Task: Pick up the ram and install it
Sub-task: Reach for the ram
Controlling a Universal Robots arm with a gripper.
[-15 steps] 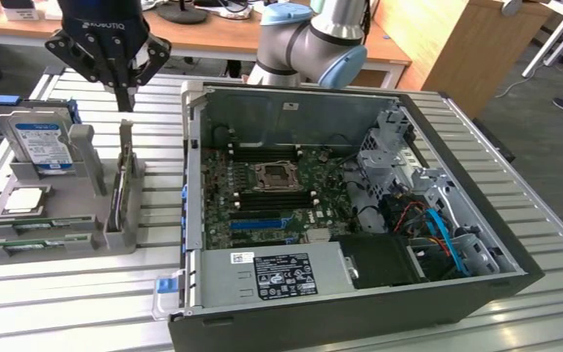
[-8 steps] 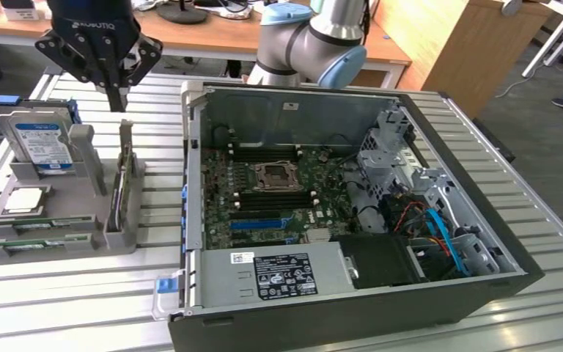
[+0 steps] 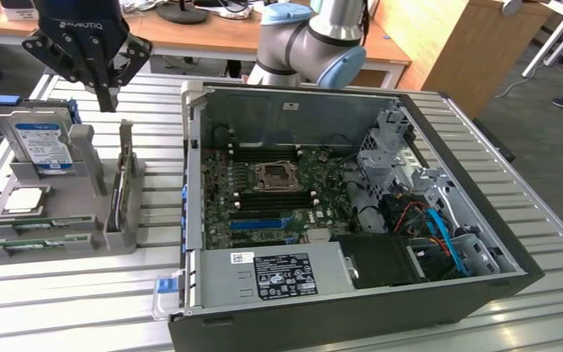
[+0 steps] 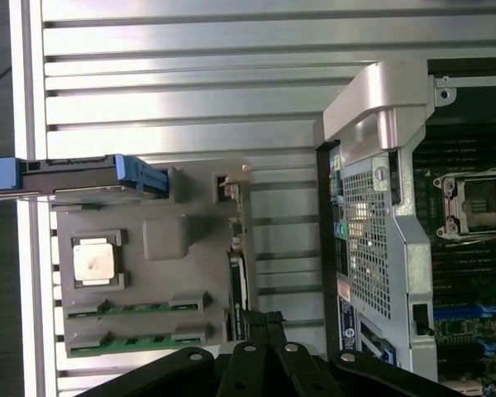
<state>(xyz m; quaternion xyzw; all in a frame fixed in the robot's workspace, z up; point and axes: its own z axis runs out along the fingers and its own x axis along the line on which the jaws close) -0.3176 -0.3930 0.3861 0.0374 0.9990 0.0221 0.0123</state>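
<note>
Gripper pressed together, empty, above the parts holder.

The fingers meet at the tips with nothing between them, and they hang over the grey holder at the exterior view's left. A card stands on edge in the holder's slot nearest the open computer case, just below the fingertips and apart from them. In the wrist view the gripper sits to the right of the ram. A hard drive stands upright and a processor lies flat in the same holder.
</note>
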